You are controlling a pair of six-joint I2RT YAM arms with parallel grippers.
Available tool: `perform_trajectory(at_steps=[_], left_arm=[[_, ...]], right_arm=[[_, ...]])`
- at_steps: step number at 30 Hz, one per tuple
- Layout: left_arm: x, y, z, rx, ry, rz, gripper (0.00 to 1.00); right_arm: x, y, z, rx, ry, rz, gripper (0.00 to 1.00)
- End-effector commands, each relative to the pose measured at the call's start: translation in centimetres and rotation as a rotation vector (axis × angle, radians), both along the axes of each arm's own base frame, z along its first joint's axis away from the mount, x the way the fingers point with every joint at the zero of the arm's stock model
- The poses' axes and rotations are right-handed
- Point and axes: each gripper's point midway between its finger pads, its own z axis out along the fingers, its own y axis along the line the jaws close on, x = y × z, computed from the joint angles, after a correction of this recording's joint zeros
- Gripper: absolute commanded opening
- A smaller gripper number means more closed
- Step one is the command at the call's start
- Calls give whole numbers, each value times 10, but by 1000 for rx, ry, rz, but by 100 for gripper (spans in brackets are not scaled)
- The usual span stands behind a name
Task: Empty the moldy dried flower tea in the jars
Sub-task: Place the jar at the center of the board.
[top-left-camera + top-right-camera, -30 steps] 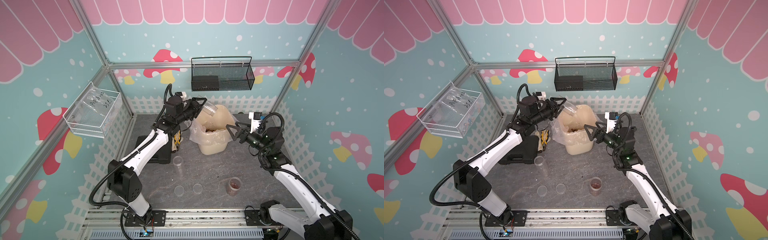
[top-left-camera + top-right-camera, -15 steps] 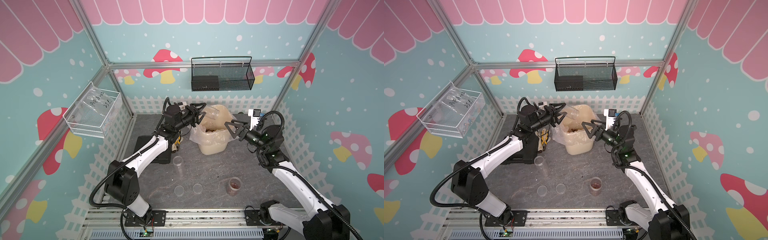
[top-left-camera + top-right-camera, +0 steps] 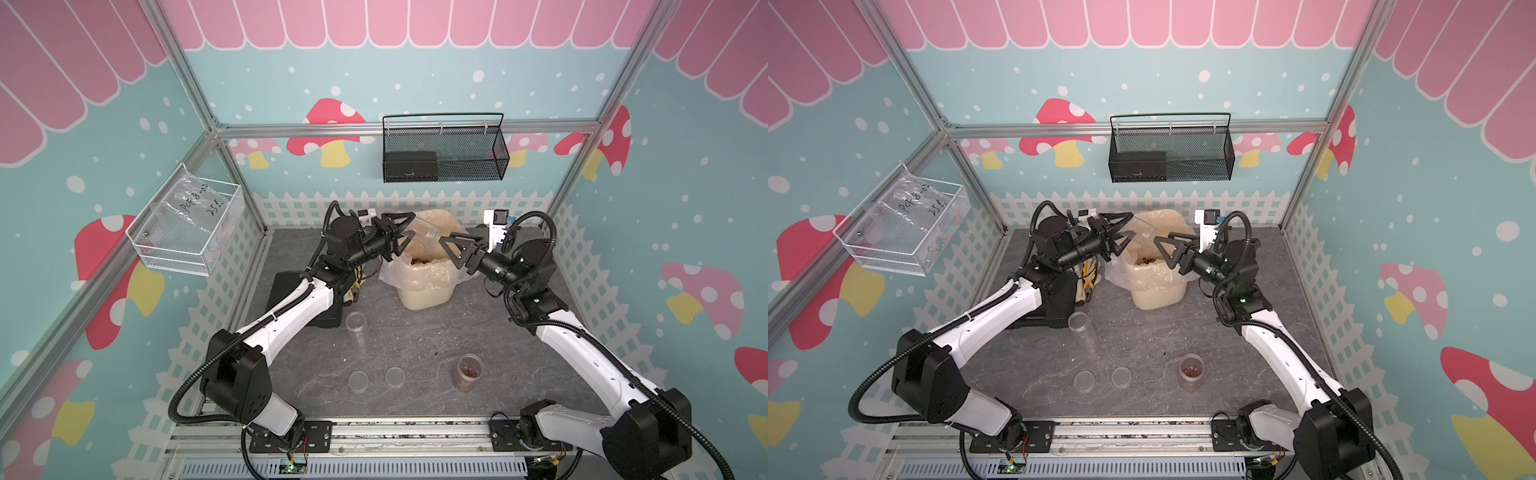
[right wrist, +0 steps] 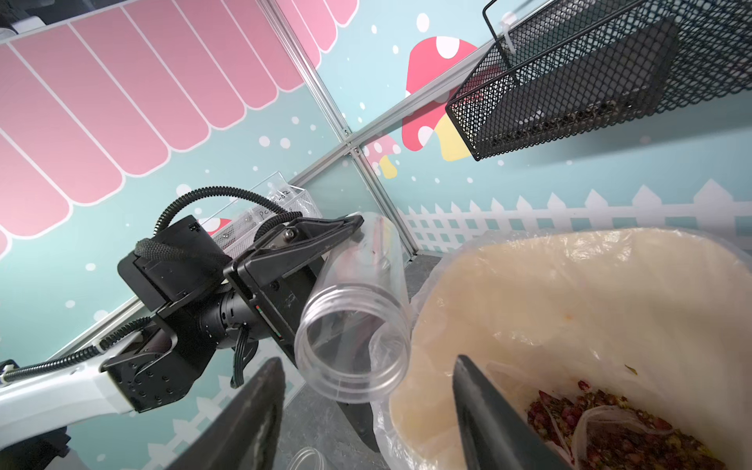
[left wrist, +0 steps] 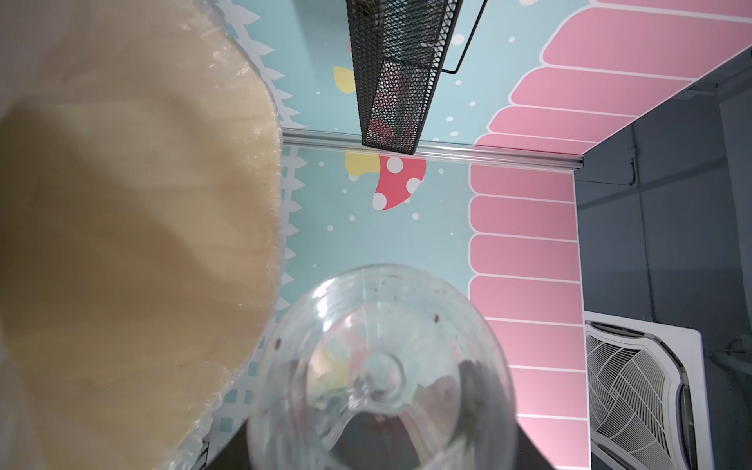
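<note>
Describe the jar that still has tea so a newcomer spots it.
From the cream bin at the back of the grey table, come toward the front edge on the right arm's side: a short clear jar stands there. It is the only one holding reddish-brown tea; the tall jar is empty, and the left arm's fingers hold the third jar tipped toward the bin.

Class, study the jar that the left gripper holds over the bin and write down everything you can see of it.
The jar is a clear plastic cylinder with a threaded, open mouth and no lid. It looks nearly empty: only a few reddish specks cling to its wall. The left gripper clamps it near its base, a finger on each side. It hangs in the air, tilted, mouth pointing down toward the cream bin. Its mouth does not touch the bag liner.
</note>
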Motion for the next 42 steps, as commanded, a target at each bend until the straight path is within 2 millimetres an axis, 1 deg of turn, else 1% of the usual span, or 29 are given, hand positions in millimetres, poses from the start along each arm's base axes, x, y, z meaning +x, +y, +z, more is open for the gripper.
perform_trajectory(at_steps=[1,6,9,19,23,25,28,37,42], left_arm=[[-9,7,20,-45,-55,16,0],[-8,11,15,-57,-68,53,0],[-10,12,12,-61,-73,62,0],[-14,13,12,-55,-83,62,0],[-16,14,16,-49,-98,65,0],[-17,15,15,-45,-101,65,0],[-17,15,15,-38,-102,65,0],[-19,17,18,-22,-131,74,0],[-20,25,18,15,-172,115,31]], right_arm=[[1,3,12,2,-28,-12,59],[-12,15,20,-2,-57,32,54],[-16,21,21,1,-53,51,53],[-15,49,9,-27,2,119,46],[-11,55,2,-35,36,126,39],[-10,58,1,-36,38,133,38],[-10,62,1,-37,38,144,33],[-9,69,3,-29,27,163,1],[-12,64,10,-52,-11,137,0]])
